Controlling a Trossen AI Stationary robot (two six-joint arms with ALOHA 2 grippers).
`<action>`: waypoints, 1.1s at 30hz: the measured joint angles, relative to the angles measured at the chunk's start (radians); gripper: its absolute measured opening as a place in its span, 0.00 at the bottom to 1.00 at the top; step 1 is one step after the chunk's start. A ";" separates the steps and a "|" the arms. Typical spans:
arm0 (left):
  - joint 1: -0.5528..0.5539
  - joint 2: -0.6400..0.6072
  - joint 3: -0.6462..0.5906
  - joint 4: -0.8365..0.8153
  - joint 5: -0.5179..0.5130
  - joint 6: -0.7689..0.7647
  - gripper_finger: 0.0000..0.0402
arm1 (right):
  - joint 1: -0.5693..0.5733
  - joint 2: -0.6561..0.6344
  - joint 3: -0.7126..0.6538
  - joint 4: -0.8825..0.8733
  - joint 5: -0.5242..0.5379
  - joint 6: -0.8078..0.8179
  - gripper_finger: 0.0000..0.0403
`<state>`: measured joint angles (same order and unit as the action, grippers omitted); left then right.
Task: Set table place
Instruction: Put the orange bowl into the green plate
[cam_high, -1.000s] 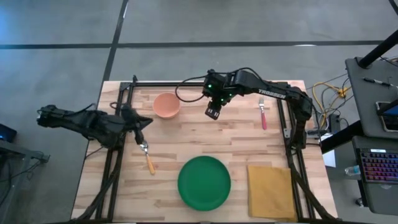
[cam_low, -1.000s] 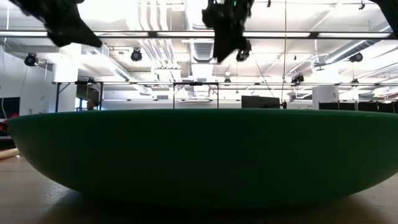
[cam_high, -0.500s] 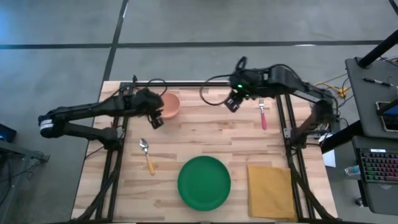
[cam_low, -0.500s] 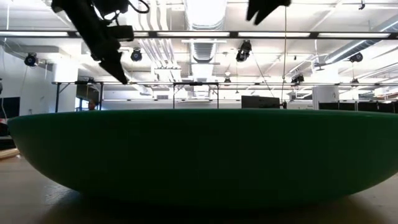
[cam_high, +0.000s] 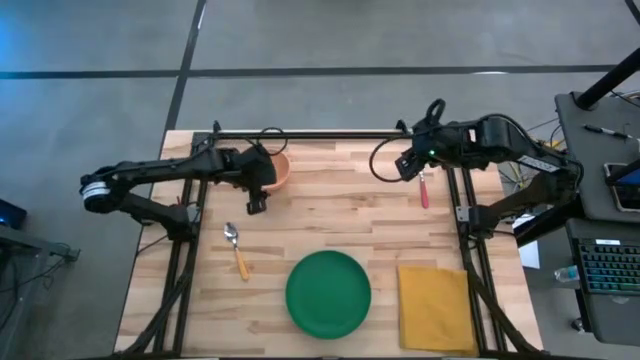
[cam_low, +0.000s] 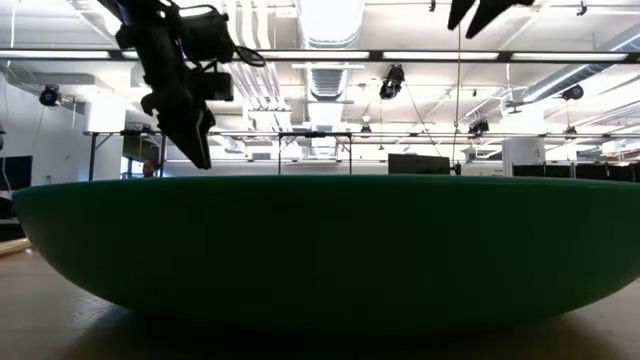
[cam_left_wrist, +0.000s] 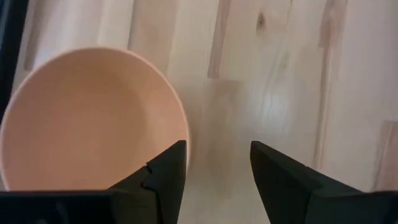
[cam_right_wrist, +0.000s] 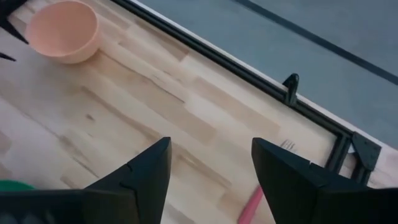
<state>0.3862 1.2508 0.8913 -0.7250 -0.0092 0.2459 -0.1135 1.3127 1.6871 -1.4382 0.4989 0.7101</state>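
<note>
The peach-orange bowl (cam_high: 281, 170) stands at the far left of the table (cam_high: 330, 215). My left gripper (cam_high: 257, 203) hovers open at the bowl's near side. In the left wrist view one finger (cam_left_wrist: 166, 171) is close beside the bowl's rim (cam_left_wrist: 181, 124). My right gripper (cam_high: 406, 166) is open, just left of the red-handled fork (cam_high: 424, 188) at the far right. The orange-handled spoon (cam_high: 238, 252) lies at the left, about midway back; the green plate (cam_high: 328, 293) and the mustard napkin (cam_high: 437, 306) lie flat near the front edge.
A black metal frame (cam_high: 310, 134) runs along the table's far edge and down both sides. Bare planks lie between the bowl and the fork. In the low view the plate (cam_low: 320, 250) fills the foreground. Both grippers (cam_low: 190, 130) (cam_low: 480, 12) show above it.
My left gripper has left the spoon and gone toward the table's far edge, ending beside the bowl. My right gripper has swung from the far middle toward the table's right edge, up to the fork. The spoon, bowl, fork, plate and napkin have stayed where they were.
</note>
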 joint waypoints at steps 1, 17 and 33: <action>0.000 0.009 0.000 0.000 -0.001 0.001 0.41 | -0.001 -0.007 -0.020 0.012 0.000 0.004 0.54; 0.000 0.144 0.004 0.049 -0.192 0.031 0.41 | 0.000 -0.025 -0.228 0.175 -0.012 -0.003 0.53; 0.000 0.215 0.006 0.111 -0.176 0.026 0.20 | 0.000 -0.030 -0.232 0.163 -0.062 0.023 0.53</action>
<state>0.3862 1.4661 0.8977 -0.6136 -0.1852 0.2723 -0.1135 1.2831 1.4548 -1.2751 0.4373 0.7330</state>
